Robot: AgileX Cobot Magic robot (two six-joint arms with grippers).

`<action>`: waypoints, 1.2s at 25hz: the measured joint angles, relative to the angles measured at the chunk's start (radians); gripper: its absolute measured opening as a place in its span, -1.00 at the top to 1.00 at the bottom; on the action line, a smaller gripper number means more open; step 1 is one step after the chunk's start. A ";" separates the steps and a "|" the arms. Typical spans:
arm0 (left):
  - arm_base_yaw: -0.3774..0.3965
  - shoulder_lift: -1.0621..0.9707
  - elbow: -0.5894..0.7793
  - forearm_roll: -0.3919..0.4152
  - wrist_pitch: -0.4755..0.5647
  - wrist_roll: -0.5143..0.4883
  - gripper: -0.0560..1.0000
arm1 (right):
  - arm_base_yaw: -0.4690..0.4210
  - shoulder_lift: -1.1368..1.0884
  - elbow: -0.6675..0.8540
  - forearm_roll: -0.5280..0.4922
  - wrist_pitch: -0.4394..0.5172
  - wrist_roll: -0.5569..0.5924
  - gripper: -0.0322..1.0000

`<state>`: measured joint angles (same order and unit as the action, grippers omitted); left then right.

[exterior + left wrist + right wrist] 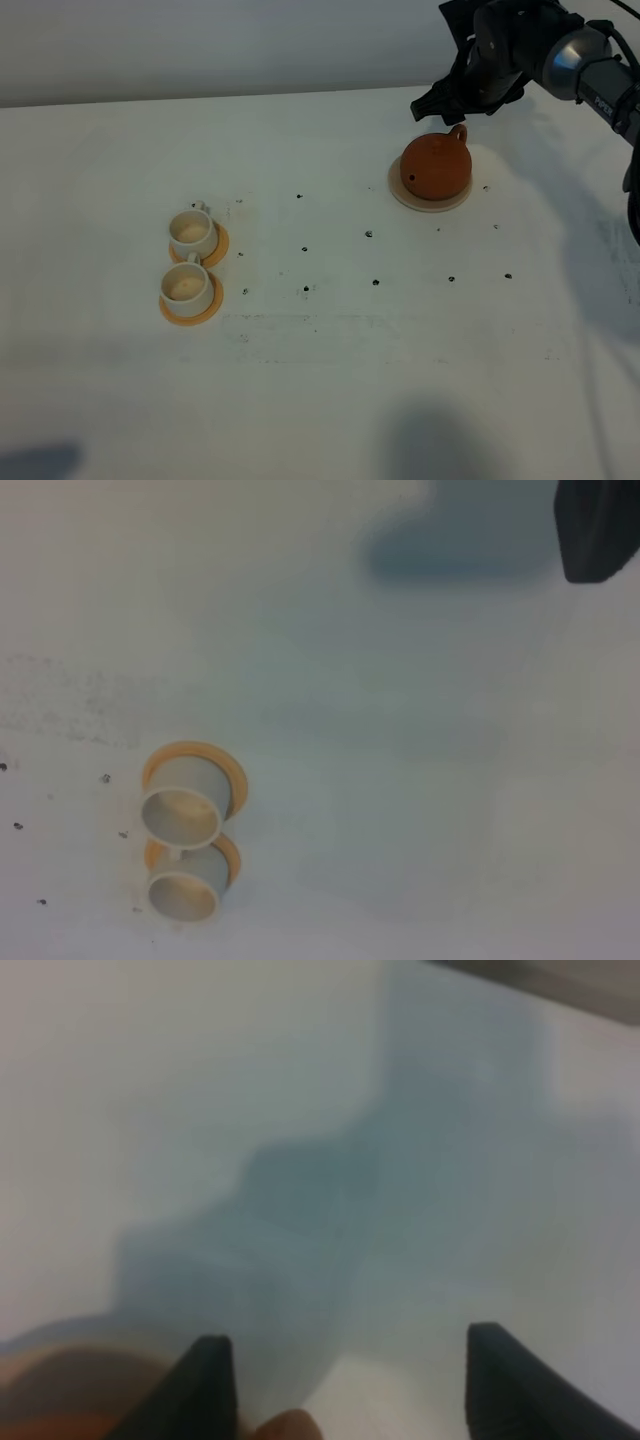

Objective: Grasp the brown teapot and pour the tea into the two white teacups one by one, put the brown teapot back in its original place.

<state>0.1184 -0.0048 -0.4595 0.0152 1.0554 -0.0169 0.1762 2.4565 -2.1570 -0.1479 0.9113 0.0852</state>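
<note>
One clean grip on the handle came first

Both jaws of the right pincer (pixel 440 110) stood wide apart and held nothing. It hovered just behind and above the brown teapot (pixel 435 170), close to its loop handle (pixel 458 132). The teapot sat upright on the pale coaster (pixel 430 207), well apart from the two white teacups (pixel 192 232). These stood across the bench (pixel 320 390), one just beside the other, each on an orange saucer (pixel 192 316).

In the right wrist view the two dark fingers (pixel 208 1385) framed a bare gap, with brown clay blurred at the frame edge. The handle did not look centred between them.

To grasp well, the pincer probably needed to line up with the loop between its jaws. It then had to descend far enough to catch the loop fully and close firmly. A shallow or off-centre pinch could let the pot swing or slip once tilted.

Of the left pincer (pixel 598 530) only one dark part showed, and I could not tell whether it was open or closed.
</note>
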 joint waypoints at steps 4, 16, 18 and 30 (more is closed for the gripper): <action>0.000 0.000 0.000 0.000 0.000 0.000 0.38 | -0.001 -0.003 0.000 -0.039 0.004 -0.001 0.00; 0.000 0.000 0.000 0.000 0.000 0.000 0.38 | -0.003 -0.003 0.000 -0.010 0.019 -0.031 0.00; 0.000 0.000 0.000 0.000 0.000 0.000 0.38 | -0.003 -0.003 0.000 -0.003 0.019 -0.034 0.00; 0.000 0.000 0.000 0.000 0.000 0.000 0.38 | -0.003 -0.009 0.015 -0.033 0.031 -0.069 0.00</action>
<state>0.1184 -0.0048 -0.4595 0.0152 1.0554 -0.0169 0.1734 2.4471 -2.1417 -0.1814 0.9423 0.0164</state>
